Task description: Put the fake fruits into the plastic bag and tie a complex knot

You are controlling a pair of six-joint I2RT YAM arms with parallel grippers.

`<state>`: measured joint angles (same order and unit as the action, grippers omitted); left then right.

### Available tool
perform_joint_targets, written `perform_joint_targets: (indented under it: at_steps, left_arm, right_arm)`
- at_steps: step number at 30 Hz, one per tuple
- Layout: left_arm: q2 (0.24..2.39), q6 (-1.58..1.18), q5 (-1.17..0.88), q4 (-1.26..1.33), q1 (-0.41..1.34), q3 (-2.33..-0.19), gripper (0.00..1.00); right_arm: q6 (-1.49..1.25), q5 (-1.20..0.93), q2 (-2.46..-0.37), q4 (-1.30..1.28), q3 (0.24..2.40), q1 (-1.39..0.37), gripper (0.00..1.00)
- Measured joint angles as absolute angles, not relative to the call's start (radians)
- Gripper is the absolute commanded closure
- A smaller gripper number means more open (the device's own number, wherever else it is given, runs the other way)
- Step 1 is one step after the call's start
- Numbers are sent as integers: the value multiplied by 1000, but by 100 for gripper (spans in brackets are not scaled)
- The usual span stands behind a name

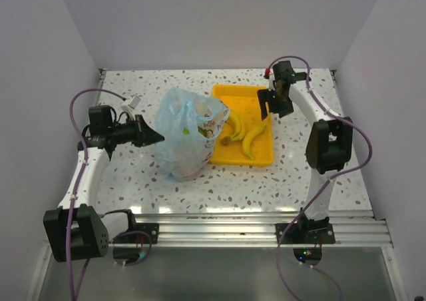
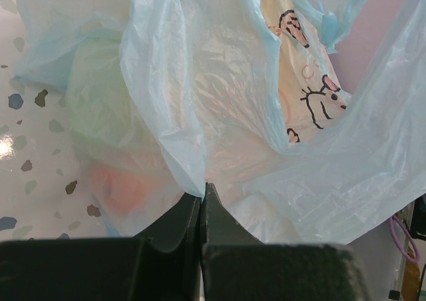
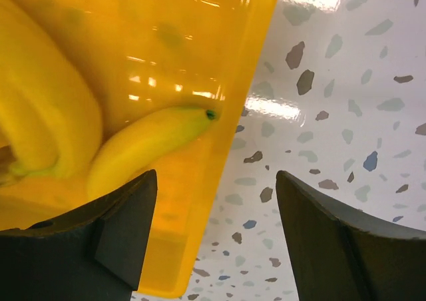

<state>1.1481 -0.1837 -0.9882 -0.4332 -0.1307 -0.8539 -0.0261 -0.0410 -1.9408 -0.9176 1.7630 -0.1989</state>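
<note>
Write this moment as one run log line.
left jaws: shut on bag | right jaws: open over tray edge | bananas: in tray | bag: untied

No legible text, brand, number or sign in any view. Printed panel (image 2: 303, 74) on thin translucent light-blue plastic bag (image 1: 181, 138): black-outlined cartoon drawing only. Pinkish marks on the print in the top view: too small to read.

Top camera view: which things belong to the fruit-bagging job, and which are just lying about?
Job: plastic bag, pinched in the shut left claw; bananas; open right claw.
Lying about: yellow tray under the bananas; speckled table.
</note>
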Motion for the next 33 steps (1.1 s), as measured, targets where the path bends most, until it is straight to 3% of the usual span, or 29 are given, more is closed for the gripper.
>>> perform_joint_targets:
  at_steps: [6, 9, 14, 15, 17, 18, 29, 30, 32, 33]
  left_arm:
    - [1148, -184, -988, -433, -131, -854, 100]
    - [1148, -184, -988, -433, -131, -854, 100]
    - [1148, -183, -987, -433, -131, -854, 100]
    - [1148, -183, -988, -433, -131, -854, 100]
    - [1148, -183, -987, -433, -133, -854, 100]
    - [1148, -183, -987, -433, -133, -854, 100]
    - [1148, -183, -987, -433, -137, -854, 100]
    - [1148, -183, -987, -433, -137, -854, 100]
    - [1148, -183, -987, -433, -137, -854, 100]
    - [1148, -183, -987, -433, -137, -854, 100]
  right_arm:
    - [-22, -1, -2145, -981, 1881, -177, 34]
    - [-15, 1, -2209, -992, 1971, -181, 53]
    - [-22, -26, -2266, -1022, 2018, -182, 72]
    - [-23, -40, -2271, -1031, 2018, -177, 85]
    - [-56, -55, -2275, -1034, 2017, -165, 99]
    - [-68, -68, -2275, -1031, 2018, -155, 100]
    - [-250, -209, -2231, -987, 1921, 80, 100]
    - [-293, -218, -2214, -959, 1884, 102, 94]
    - [-400, -253, -2167, -891, 1791, 126, 64]
    - [-471, -284, -2146, -847, 1739, 127, 61]
